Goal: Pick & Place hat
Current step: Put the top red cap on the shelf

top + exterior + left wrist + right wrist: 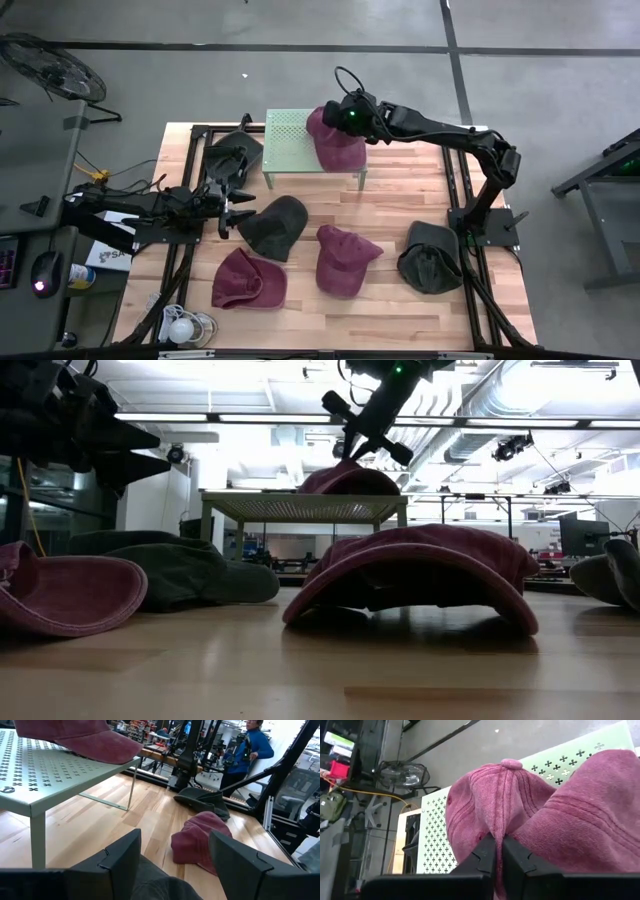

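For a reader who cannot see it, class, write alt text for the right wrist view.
The right gripper is shut on a fold of a maroon fabric cap, which lies on a pale green perforated metal stand. Beyond the stand's edge are grey floor and a round black fan.

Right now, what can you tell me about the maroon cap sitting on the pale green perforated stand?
The maroon fabric cap looks like soft, washed cotton, with stitched crown panels and a top button visible in the right wrist view. It rests on the right-hand part of the pale green perforated metal stand, its edge overhanging that side. The right gripper is shut, pinching a fold of its crown fabric. Nothing else touches it; whether its weight is fully on the stand cannot be told.
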Motion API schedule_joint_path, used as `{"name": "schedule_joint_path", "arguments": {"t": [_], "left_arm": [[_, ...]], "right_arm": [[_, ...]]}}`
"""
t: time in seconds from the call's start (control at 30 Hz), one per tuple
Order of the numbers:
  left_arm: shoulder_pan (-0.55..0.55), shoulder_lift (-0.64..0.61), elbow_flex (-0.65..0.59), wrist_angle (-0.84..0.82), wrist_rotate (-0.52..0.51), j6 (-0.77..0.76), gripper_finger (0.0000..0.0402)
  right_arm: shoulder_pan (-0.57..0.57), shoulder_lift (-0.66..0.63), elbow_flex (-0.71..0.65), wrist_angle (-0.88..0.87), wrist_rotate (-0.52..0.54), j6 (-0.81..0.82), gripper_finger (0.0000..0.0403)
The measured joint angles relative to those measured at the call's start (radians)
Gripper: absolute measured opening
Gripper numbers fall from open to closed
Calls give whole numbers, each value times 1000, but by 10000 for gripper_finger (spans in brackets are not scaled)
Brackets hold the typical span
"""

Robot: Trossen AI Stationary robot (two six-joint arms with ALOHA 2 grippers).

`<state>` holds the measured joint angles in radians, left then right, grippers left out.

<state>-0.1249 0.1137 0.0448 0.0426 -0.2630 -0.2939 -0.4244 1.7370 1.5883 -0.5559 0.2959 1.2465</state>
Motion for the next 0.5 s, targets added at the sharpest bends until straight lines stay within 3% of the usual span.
{"name": "schedule_joint_path", "arguments": {"t": [0.5], "left_arm": [[0, 0, 0, 0, 0, 0, 230]], "right_arm": [[-6, -10, 0, 15, -8, -123, 131]]}}
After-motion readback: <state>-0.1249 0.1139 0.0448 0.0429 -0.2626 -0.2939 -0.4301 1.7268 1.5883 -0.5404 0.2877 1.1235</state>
